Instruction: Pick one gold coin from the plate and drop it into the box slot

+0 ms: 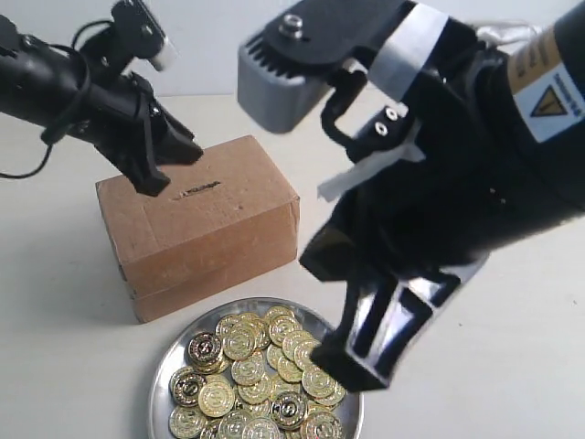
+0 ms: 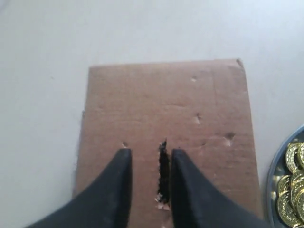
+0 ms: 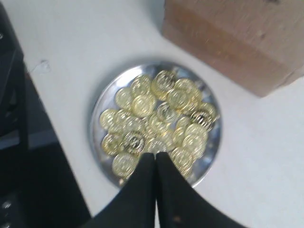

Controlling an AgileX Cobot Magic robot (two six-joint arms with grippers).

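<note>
Near the bottom centre of the exterior view, the plate (image 1: 157, 389) sits on the pale table (image 1: 64, 366), heaped with gold coins (image 1: 247, 370) that lie overlapping one another. Just behind it, in the middle left of the frame, stands the box (image 1: 219, 238), its near lower edge close to the plate's rim but apart from it. The slot (image 1: 196, 190) is a short dark line on the box's top face, toward the back.

At the upper left of the frame, the left gripper (image 1: 172, 167) hangs over the top of the box by the slot. The left wrist view shows that gripper (image 2: 150, 152) with its two black fingers (image 2: 118, 190) spread apart and only bare cardboard between them. The slot (image 2: 164, 175) runs along the inner edge of one finger, inside the gap. Whether the fingertips touch the box (image 2: 190, 104) cannot be told. The plate's rim (image 2: 272, 175) and a few coins (image 2: 289, 190) show at the edge of that view.

Filling the right side of the exterior view, the right arm reaches down, and the right gripper (image 1: 361, 370) ends above the plate's right edge. In the right wrist view this gripper (image 3: 155, 157) has its fingers (image 3: 142, 190) pressed together with only a thin line between them. Its tips are over the coins (image 3: 156, 118) near the plate's rim (image 3: 96, 124). No coin is pinched there. The box (image 3: 237, 42) lies beyond the plate.
</note>
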